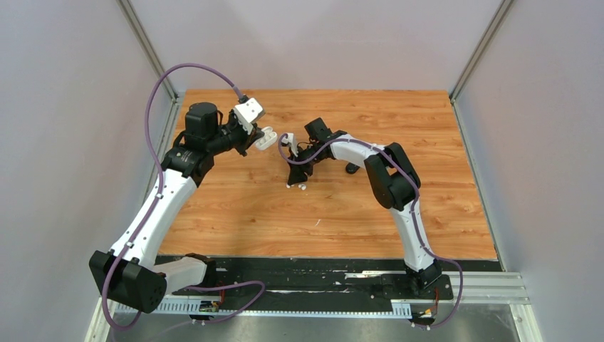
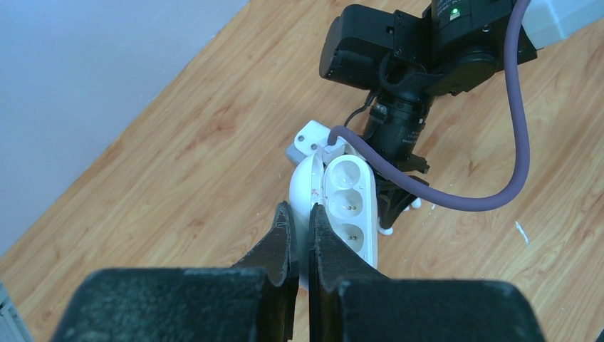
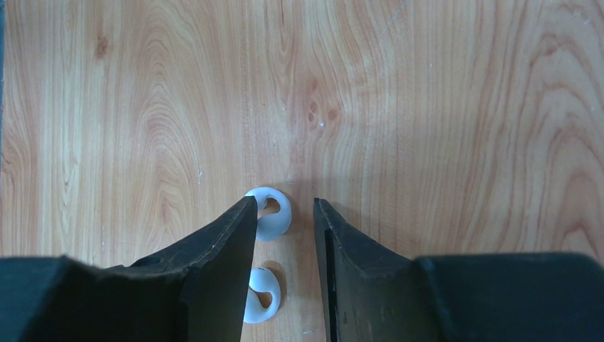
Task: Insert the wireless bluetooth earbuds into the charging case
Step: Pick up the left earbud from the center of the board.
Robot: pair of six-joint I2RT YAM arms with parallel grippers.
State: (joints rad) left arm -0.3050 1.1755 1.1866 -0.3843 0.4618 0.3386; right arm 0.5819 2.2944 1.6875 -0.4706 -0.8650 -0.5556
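From above, the left gripper [image 1: 258, 140] held the white charging case [image 1: 267, 137] up off the table [image 1: 235, 206], toward the back. The right gripper [image 1: 296, 184] slanted down at the boards close by. A small dark object [image 1: 352, 168] lay on the wood beside the right arm; I could not tell what it was.

Over the left wrist, the two fingers [image 2: 283, 239] were pinched tight on the edge of the case, which hung open. Its round wells faced up and looked empty. The right arm's wrist loomed just beyond it.

Over the right wrist, the jaws stood about half apart, holding nothing. One white earbud [image 3: 274, 214] lay on the table between the fingertips, touching one finger and clear of the other. A second white earbud [image 3: 258, 298] lay nearer the wrist, partly hidden under that same finger.

To my eye the step was picking up the farther bud. The gripper wanted shifting sideways first, so the bud sat midway and both pads met it together; closing as it stood would likely shove the bud along the wood. The tips should be right down at the boards. A slow, light squeeze seemed wise, since a smooth pebble shape can squirt out. The nearer bud should stay outside the jaws.
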